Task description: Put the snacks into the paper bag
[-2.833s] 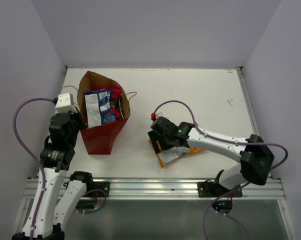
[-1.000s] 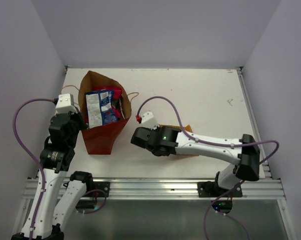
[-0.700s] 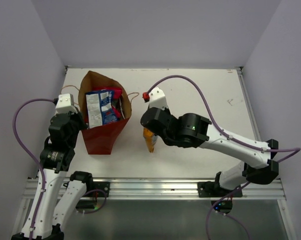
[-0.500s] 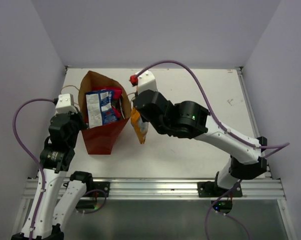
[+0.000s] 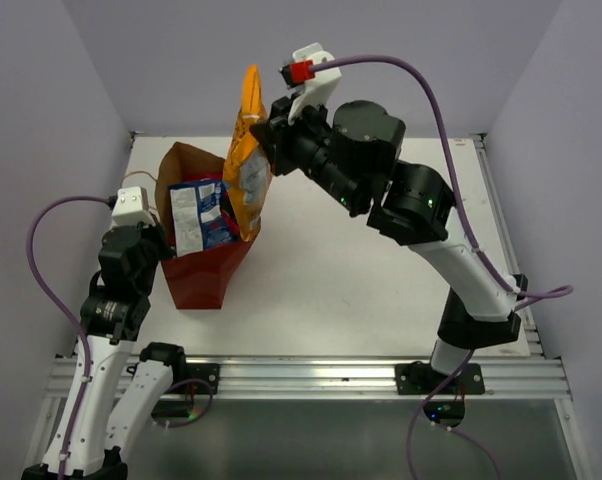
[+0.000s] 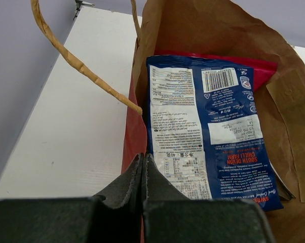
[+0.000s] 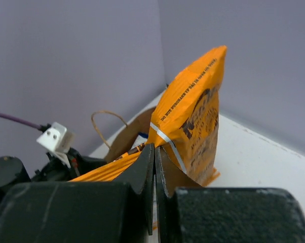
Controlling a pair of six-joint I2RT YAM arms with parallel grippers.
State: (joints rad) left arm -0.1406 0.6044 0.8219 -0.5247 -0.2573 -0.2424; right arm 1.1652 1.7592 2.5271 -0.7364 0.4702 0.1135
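Observation:
The reddish-brown paper bag (image 5: 209, 268) stands open at the table's left. Inside it lies a blue-and-white snack packet (image 5: 196, 215), (image 6: 208, 131), with a pink-red packet (image 6: 264, 71) behind it. My left gripper (image 5: 165, 250), (image 6: 143, 161) is shut on the bag's left rim. My right gripper (image 5: 271, 135), (image 7: 155, 151) is raised high and shut on the edge of an orange-yellow packet (image 5: 246, 150), (image 7: 193, 114). That packet hangs upright over the right side of the bag's mouth. The bag (image 7: 135, 129) shows below it in the right wrist view.
A twisted string handle (image 6: 76, 63) sticks out from the bag's left side, another handle (image 5: 264, 188) on its right. Pale walls close in the white table (image 5: 381, 250) on three sides. A metal rail (image 5: 301, 375) runs along the near edge.
The right arm picked the orange-yellow packet up off the table and swung it up and left to above the bag. The left gripper kept its hold on the rim.

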